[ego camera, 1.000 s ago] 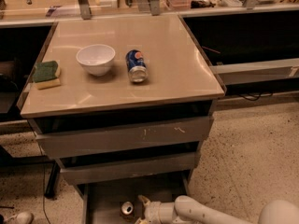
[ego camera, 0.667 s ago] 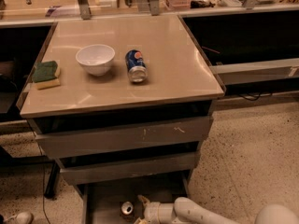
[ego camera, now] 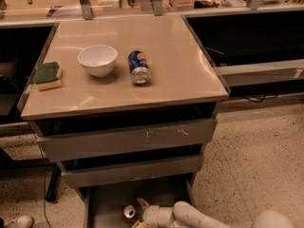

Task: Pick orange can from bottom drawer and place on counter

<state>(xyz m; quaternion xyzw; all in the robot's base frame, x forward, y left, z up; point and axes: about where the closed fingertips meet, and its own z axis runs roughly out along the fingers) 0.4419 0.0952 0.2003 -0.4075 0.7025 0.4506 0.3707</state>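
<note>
My gripper (ego camera: pixel 138 213) sits low in bottom drawer (ego camera: pixel 102 205), jaws spread apart, just right of upright orange can (ego camera: pixel 129 212); counter (ego camera: pixel 180 70) above.

Text: none readable — blue can (ego camera: pixel 138 66): logo only | gripper (ego camera: pixel 138 214): bottom drawer (ego camera: pixel 105 204), beside orange can (ego camera: pixel 128 213)

Whitish claw (ego camera: pixel 139 213) in grey bottom drawer (ego camera: pixel 108 204) beside orange can (ego camera: pixel 128 212), below beige counter (ego camera: pixel 176 66)
</note>
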